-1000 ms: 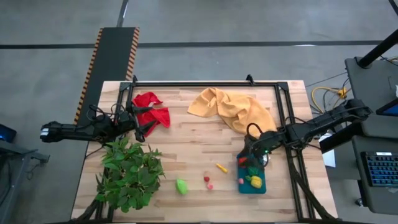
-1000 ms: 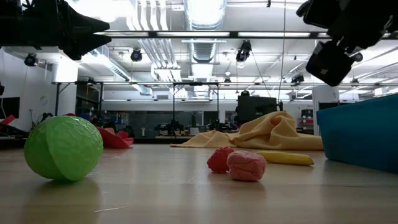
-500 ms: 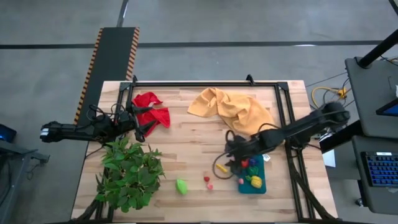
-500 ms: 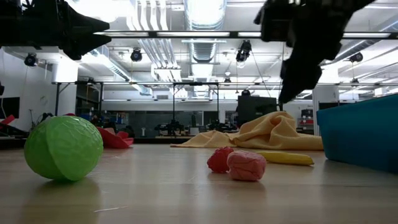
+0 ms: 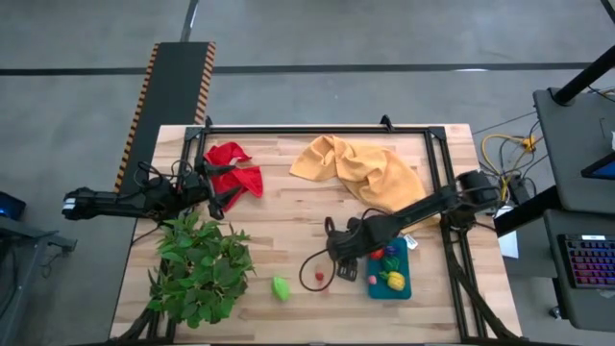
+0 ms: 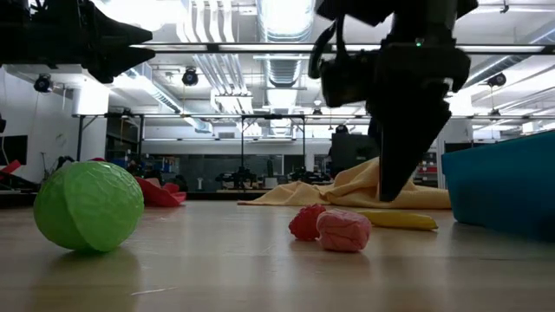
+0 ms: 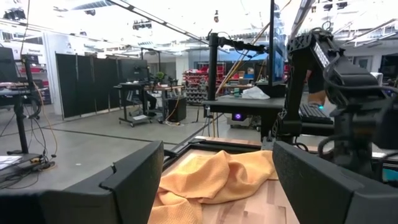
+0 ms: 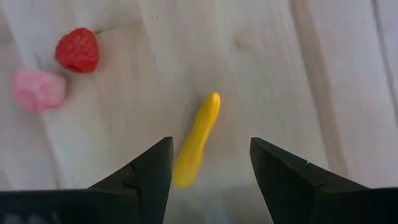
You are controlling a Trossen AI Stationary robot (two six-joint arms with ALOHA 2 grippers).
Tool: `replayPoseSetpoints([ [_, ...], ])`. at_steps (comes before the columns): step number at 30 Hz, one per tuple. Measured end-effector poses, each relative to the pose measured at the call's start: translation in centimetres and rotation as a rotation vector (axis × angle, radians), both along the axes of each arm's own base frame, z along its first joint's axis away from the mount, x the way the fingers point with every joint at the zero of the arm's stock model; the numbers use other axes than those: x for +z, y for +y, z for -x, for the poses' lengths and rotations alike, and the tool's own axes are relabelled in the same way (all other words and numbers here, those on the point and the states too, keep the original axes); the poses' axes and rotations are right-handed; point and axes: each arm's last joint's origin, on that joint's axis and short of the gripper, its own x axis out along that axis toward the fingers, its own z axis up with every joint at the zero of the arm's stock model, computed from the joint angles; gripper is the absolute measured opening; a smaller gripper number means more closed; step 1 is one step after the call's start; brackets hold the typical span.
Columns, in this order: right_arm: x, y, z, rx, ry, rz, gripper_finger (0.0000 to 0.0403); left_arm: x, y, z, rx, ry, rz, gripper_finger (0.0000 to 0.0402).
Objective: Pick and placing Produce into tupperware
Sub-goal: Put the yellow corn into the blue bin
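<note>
Pale wooden planks make up the worktop (image 5: 288,226), with a workshop room seen beyond it. Above its front-right part the right gripper (image 8: 208,163) is poised, jaws parted and empty, astride the near end of the yellow piece (image 8: 196,141), which lies flat between the tupperware (image 5: 390,280) and the red piece (image 8: 77,50) and pink piece (image 8: 37,89). The reach for this piece is judged to be in hand; a descent and a closing across its width are called for next. Its long axis runs lengthwise away from the gripper, slightly slanted. The left gripper (image 7: 214,180) is held open and empty near the left edge.
</note>
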Motion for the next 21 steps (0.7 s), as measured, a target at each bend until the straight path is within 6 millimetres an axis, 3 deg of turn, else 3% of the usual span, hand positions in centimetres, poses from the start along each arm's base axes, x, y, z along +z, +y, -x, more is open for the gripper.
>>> replayPoseSetpoints([
  [15, -2.2, 0.2, -0.3, 0.008, 0.059, 0.012, 0.0186, -0.2, 0.0, -0.1, -0.003, 0.012, 0.000, 0.0288],
  [21, -2.7, 0.5, -0.2, 0.056, 0.072, 0.036, 0.0161, -0.2, 0.0, -0.1, -0.004, 0.013, 0.000, 0.0288],
])
